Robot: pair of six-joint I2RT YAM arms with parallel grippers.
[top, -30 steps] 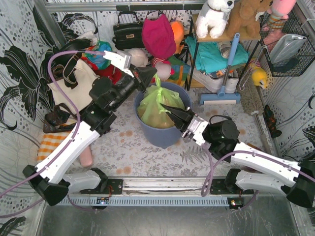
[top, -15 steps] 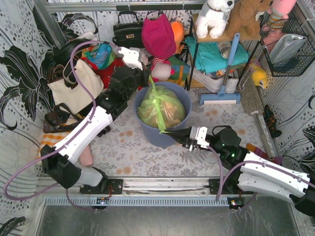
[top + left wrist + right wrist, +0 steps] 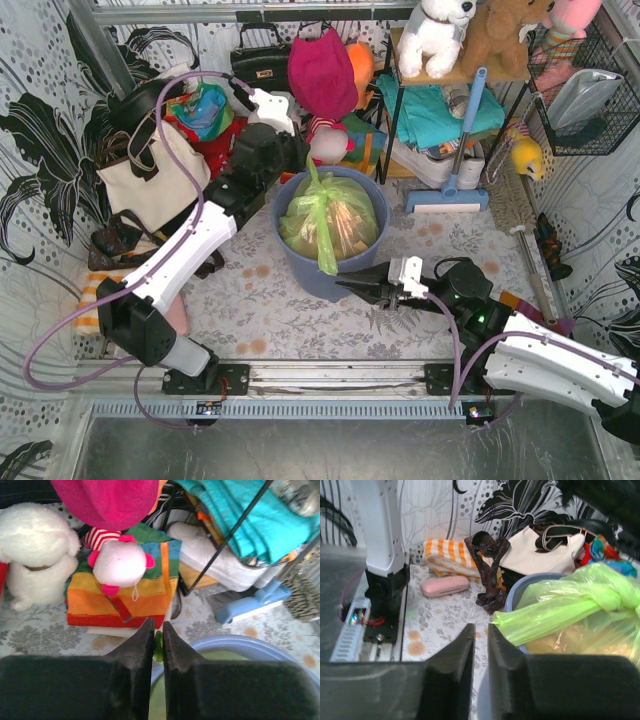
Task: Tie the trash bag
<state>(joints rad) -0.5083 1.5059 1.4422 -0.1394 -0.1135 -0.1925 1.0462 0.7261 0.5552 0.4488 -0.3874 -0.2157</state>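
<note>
Right gripper (image 3: 343,285) has drawn back nearward from the trash bag (image 3: 335,225) in its bin (image 3: 305,278).
Tails run far-to-near: left gripper (image 3: 304,160) clamps the far one; right's nearly closed jaws are just beside the near one, not holding it.

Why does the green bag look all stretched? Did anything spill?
Nothing has spilled. The trash bag sits in the blue bin with a knot on top. It looks stretched because the left end effector pinches one tail up at the far side, while another tail droops over the near rim.
</note>
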